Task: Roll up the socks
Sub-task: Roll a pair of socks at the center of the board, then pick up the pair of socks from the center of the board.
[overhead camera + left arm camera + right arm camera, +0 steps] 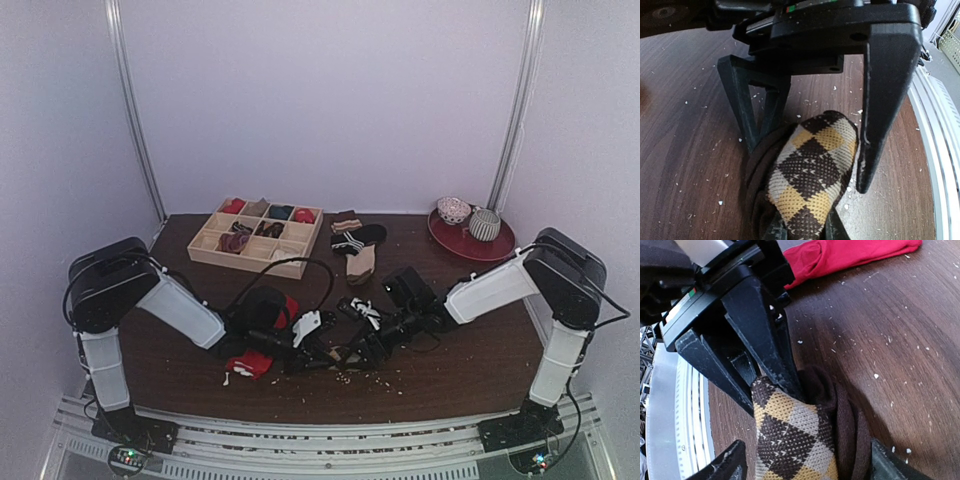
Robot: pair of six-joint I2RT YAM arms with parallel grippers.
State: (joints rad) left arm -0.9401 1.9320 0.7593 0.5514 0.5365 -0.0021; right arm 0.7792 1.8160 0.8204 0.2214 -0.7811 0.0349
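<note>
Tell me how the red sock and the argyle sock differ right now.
The red sock is plain; the argyle sock is dark brown with tan diamonds. The red sock lies loose on the table with nothing gripping it; the argyle sock is bunched up and pinched in the right gripper. Both are fabric and rest on the same wooden table.
</note>
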